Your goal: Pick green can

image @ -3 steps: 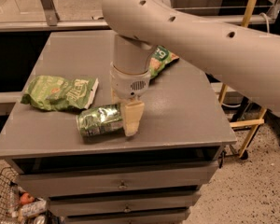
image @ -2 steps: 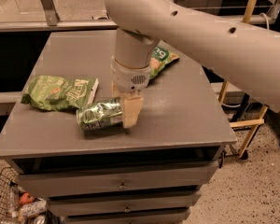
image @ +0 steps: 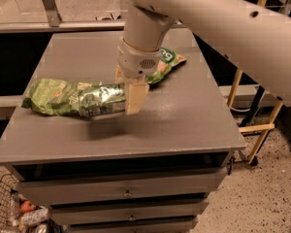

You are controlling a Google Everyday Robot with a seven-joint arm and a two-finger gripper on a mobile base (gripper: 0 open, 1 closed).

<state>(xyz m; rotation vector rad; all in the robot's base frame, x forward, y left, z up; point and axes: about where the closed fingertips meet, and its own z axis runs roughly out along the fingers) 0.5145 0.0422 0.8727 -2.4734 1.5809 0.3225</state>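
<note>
The green can (image: 99, 100) is a shiny green cylinder lying on its side, held a little above the grey table top (image: 184, 115); its shadow falls on the table just below it. My gripper (image: 127, 93) hangs from the big cream arm and is shut on the can's right end, one pale finger (image: 136, 97) in front and the other behind it. The can's left end overlaps a flat green chip bag (image: 48, 96) in the picture.
A second green chip bag (image: 166, 64) lies behind the gripper at the back right. The table is a cabinet with drawers (image: 128, 193) below. A wire basket (image: 9, 212) stands on the floor at the lower left, and a yellow frame (image: 259, 128) at the right.
The gripper has risen with the can in it; the can has left the table and now hangs above its shadow, a little further back than where it lay.
</note>
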